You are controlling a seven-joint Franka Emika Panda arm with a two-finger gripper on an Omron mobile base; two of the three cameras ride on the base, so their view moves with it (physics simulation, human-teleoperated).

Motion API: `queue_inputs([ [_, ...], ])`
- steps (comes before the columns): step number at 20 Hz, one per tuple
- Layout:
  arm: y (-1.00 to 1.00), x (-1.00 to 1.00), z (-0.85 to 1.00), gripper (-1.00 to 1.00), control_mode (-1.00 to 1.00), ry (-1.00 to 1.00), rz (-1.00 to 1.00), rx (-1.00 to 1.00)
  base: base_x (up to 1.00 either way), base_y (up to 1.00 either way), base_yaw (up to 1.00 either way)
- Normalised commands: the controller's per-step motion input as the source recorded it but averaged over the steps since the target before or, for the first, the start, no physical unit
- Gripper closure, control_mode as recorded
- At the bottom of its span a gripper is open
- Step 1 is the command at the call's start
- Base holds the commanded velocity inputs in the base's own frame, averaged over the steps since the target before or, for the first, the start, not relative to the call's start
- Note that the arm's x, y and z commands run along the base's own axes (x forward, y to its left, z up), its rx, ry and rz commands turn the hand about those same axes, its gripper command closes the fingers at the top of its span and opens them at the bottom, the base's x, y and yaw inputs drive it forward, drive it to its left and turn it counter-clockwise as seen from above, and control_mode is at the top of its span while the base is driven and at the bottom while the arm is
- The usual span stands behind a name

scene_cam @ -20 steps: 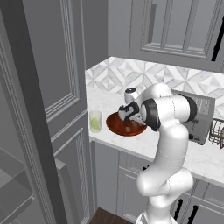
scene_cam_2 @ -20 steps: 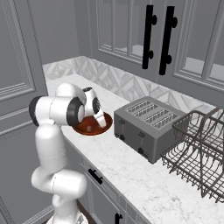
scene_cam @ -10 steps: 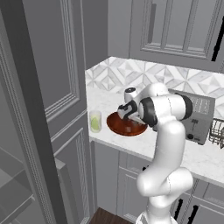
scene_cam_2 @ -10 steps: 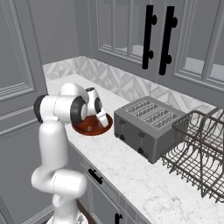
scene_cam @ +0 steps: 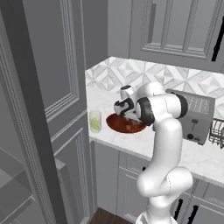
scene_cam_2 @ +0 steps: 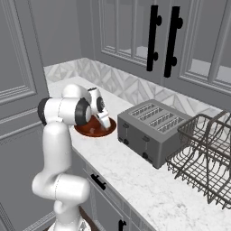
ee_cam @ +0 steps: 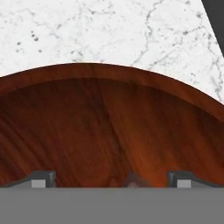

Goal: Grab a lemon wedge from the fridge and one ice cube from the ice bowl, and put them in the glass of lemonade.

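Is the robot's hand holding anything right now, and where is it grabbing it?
Nothing is held. The two-finger gripper is open, its fingertips wide apart just above the inside of the round reddish-brown wooden bowl, with nothing clamped between them.

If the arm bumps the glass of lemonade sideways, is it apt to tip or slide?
The glass of lemonade stands upright, narrow and near the counter edge, so it would probably tip. Holding liquid, it would likely spill. It looks smooth, perhaps slippery.

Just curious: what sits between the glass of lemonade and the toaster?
The brown ice bowl, seen in the left base view, between glass and toaster.
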Motion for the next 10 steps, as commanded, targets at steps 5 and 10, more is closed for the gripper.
queue_inputs([
  [5, 0.0, -0.4, -0.04, -1.0, -1.0, -0.01, 0.0, -0.01, 0.0, 0.0, 0.0],
  [10, 0.0, -0.16, -0.01, -1.0, -1.0, -0.01, 0.0, 0.0, 0.0, 0.0, 0.0],
])
